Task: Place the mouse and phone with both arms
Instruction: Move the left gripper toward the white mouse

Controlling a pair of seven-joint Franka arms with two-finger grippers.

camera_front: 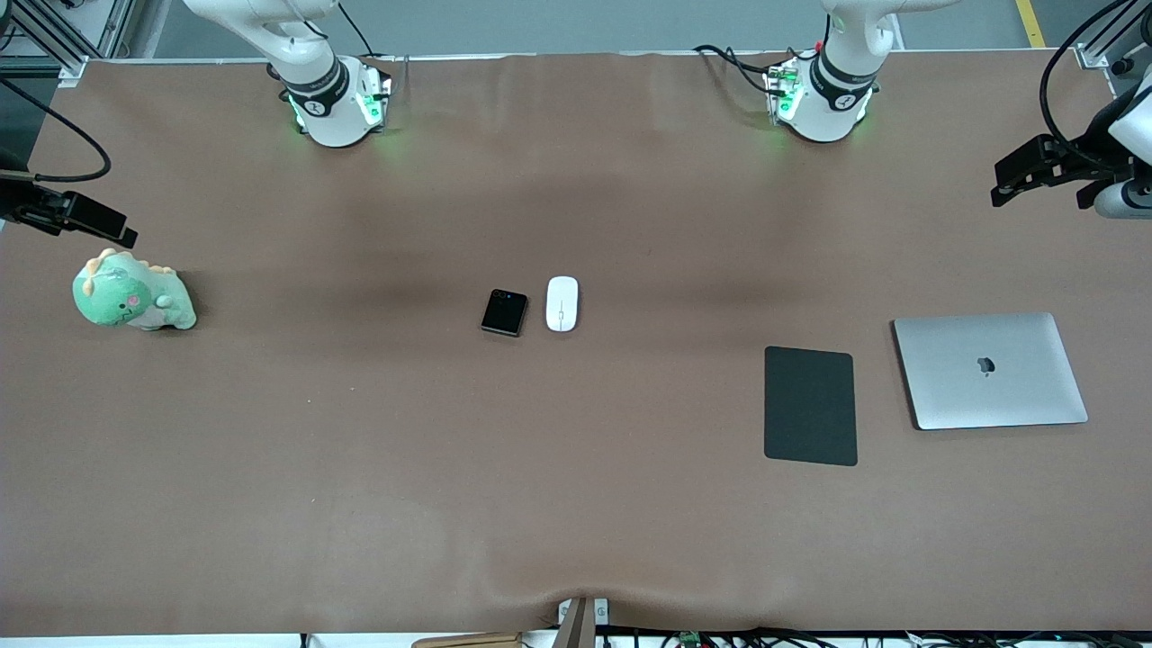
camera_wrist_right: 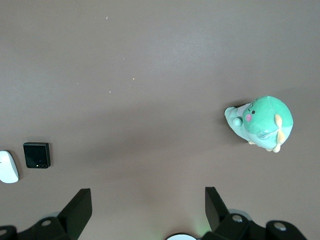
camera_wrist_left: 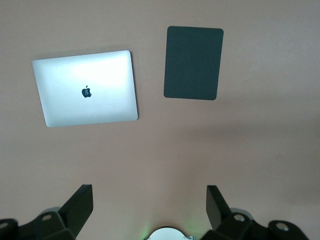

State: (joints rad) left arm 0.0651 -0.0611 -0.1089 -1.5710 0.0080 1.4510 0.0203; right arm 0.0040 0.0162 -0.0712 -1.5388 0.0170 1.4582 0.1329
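The white oval mouse (camera_front: 562, 303) and the black folded phone (camera_front: 504, 312) lie side by side at the middle of the table, the phone toward the right arm's end. Both show at the edge of the right wrist view, the phone (camera_wrist_right: 37, 155) and the mouse (camera_wrist_right: 8, 166). My left gripper (camera_wrist_left: 150, 205) is open and empty, up in the air over the left arm's end of the table (camera_front: 1006, 183). My right gripper (camera_wrist_right: 148, 205) is open and empty, up in the air over the right arm's end (camera_front: 115, 227). Both are well away from the mouse and phone.
A flat dark-grey pad (camera_front: 810, 405) (camera_wrist_left: 193, 63) and a closed silver laptop (camera_front: 990, 370) (camera_wrist_left: 86, 88) lie toward the left arm's end. A green plush dinosaur (camera_front: 130, 297) (camera_wrist_right: 260, 122) sits toward the right arm's end. A brown cloth (camera_front: 360, 450) covers the table.
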